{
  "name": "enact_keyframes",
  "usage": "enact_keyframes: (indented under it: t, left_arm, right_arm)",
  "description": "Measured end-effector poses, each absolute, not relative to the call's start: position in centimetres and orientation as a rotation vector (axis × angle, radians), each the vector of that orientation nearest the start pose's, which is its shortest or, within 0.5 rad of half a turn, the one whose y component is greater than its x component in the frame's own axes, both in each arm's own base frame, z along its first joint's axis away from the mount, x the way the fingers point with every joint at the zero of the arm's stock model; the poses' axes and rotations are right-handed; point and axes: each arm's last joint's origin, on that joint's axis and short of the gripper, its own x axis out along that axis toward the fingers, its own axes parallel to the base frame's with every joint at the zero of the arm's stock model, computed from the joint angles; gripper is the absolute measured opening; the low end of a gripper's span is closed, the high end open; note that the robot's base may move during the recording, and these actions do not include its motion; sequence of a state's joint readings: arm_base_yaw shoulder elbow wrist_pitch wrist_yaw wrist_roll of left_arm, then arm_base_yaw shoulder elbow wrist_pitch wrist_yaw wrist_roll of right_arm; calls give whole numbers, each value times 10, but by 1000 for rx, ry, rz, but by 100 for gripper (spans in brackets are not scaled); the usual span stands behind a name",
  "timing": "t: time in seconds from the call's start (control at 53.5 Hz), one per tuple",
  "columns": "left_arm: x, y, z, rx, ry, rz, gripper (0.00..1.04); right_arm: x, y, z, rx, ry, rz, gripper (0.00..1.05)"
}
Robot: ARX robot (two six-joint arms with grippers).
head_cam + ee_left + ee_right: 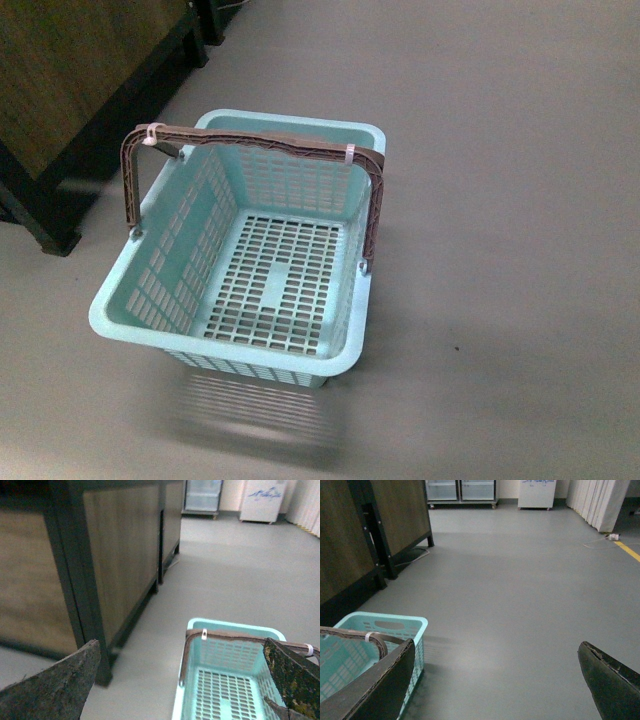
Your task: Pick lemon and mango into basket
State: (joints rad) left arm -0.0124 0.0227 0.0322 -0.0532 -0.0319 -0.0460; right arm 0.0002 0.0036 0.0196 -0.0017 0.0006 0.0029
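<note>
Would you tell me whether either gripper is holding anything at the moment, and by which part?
Nothing is held. The left gripper and the right gripper are both open with nothing between their fingers. The basket stands empty on the floor.

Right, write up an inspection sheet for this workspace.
Surface: grey floor, smooth, with one small dark speck.
Job's things: basket upright on the floor, nothing in it, brown handle raised; lemon and mango: nothing seen.
Clutter: nothing seen.
Grippers: left gripper and right gripper both open, holding nothing.
Cables: pale cable lying on the floor near a yellow line.
Surroundings: wood-panelled cabinets on dark frames left of the basket; glass-fronted units and a white unit at the far wall.
</note>
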Motion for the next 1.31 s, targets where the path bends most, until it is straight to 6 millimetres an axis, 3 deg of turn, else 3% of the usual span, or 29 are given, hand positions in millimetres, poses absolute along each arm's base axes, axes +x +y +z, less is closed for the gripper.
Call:
enact_keyframes:
  t: [0.15, 0.224, 0.318, 0.449, 0.561, 0.636, 0.748, 0.972, 1.066, 1.197, 1.309]
  left_arm:
    - [105, -9, 165, -432, 443, 55, 98]
    - [119, -10, 169, -718, 451, 82, 98]
    - [139, -10, 174, -928, 431, 92, 98]
    - [178, -12, 170, -1169, 425, 129, 98]
    - [248, -27, 150, -1352, 439, 160, 98]
    - [288, -44, 126, -1384, 515, 207, 98]
    - [333, -68, 91, -1387, 613, 264, 98]
    - [402, -125, 71, -1361, 695, 226, 98]
    - [420, -142, 67, -1343, 713, 219, 98]
    - [434, -151, 57, -1324, 737, 249, 97]
    - [443, -155, 50, -1311, 749, 273, 80]
  right_arm:
    - [97, 0, 170, 3, -14, 0, 96]
    - [97, 0, 170, 3, -14, 0, 96]
    - [97, 0, 170, 3, -14, 0, 96]
    - [97, 0, 170, 3, -14, 0, 96]
    - [97, 0, 170, 3, -14, 0, 96]
    - [97, 0, 170, 3, -14, 0, 96]
    - [97, 0, 170, 3, -14, 0, 96]
    - [97, 0, 170, 3, -14, 0, 96]
    - [97, 0, 170, 3, -14, 0, 96]
    - [97, 0, 170, 3, -14, 0, 96]
    - [97, 0, 170, 3, -14, 0, 96]
